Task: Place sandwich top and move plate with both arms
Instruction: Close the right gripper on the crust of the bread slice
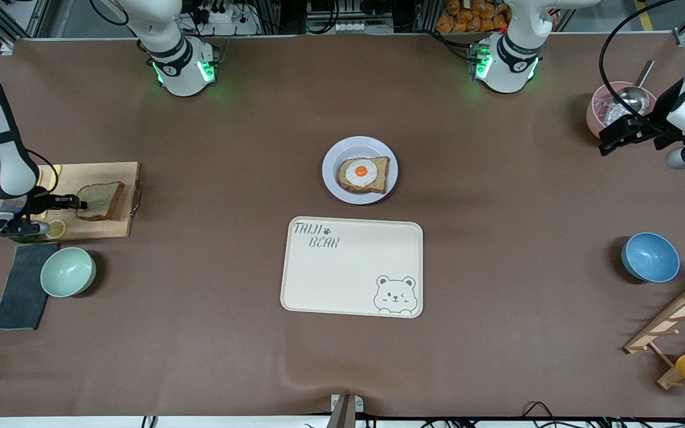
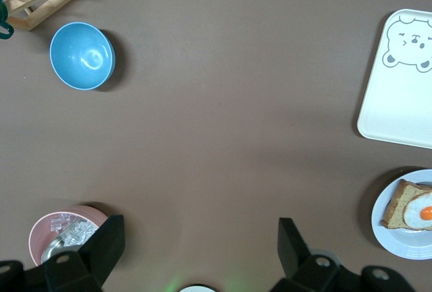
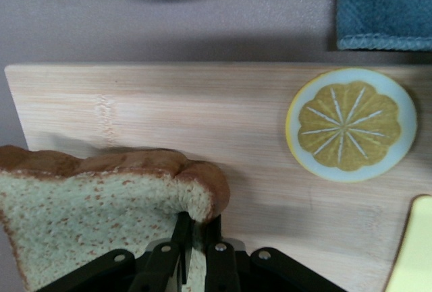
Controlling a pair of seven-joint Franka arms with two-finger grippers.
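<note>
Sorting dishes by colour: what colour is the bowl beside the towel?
Pale mint green, clearest in the front view; its towel is dark blue-grey.

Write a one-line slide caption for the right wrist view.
Right gripper shut on the edge of the sandwich top on a wooden board, beside a lemon slice.

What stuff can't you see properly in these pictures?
- The sandwich top: right wrist view's edge cuts it off; the right gripper, shut on its edge, hides that part.
- The pink bowl's contents: front view, partly hidden by the left gripper.
- The plate: left wrist view's edge cuts it off.
</note>
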